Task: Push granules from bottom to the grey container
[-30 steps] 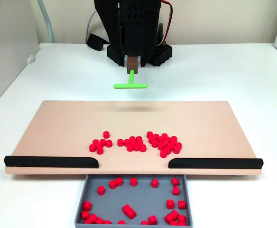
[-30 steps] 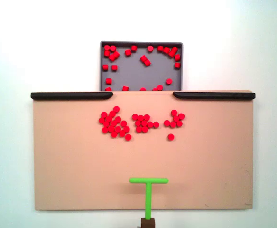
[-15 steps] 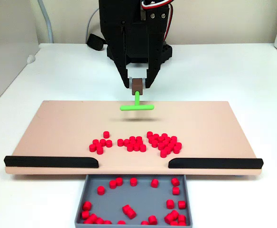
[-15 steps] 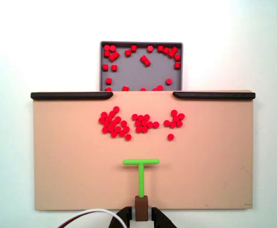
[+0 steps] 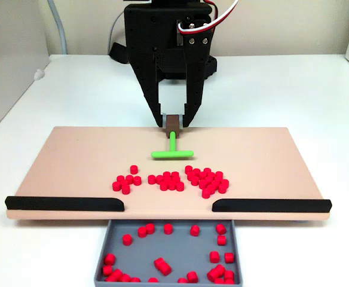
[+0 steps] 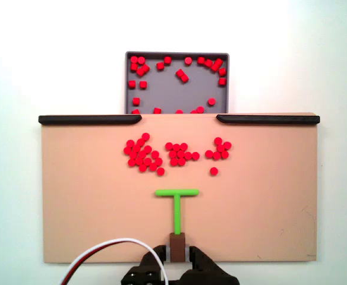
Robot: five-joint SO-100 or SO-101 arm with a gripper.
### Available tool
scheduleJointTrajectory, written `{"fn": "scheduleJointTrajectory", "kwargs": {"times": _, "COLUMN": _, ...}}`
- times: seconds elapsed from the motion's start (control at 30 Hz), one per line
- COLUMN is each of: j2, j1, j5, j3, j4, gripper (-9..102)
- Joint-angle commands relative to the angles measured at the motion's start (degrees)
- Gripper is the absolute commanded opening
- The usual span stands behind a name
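— Hand (image 5: 174, 122) status?
— Clamped on the brown block of a green T-shaped pusher (image 5: 172, 149), over the beige board (image 5: 73, 161).
— And the granules (image 5: 171, 180)?
— Three loose clusters just beyond the crossbar, between it and the gap in the black strips (image 6: 90, 119); more already lie in the grey container (image 6: 161, 95) on the white tabletop (image 5: 282, 89)

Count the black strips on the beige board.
2. In a fixed view, one black strip sits at the left end of the edge by the grey container, the other at the right end.
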Motion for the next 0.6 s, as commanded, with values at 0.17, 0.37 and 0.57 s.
{"fn": "scheduleJointTrajectory", "kwargs": {"times": 0.17, "j2": -2.8, "j1": 1.1, "j5": 0.2, "j3": -0.4, "j4": -3.4, "gripper": 0}}
{"fn": "scheduleJointTrajectory", "kwargs": {"times": 0.37, "j2": -4.9, "j1": 1.3, "j5": -0.4, "j3": -1.2, "j4": -3.5, "gripper": 0}}
{"fn": "scheduleJointTrajectory", "kwargs": {"times": 0.57, "j2": -6.6, "j1": 1.3, "j5": -0.6, "j3": -2.1, "j4": -4.7, "gripper": 0}}
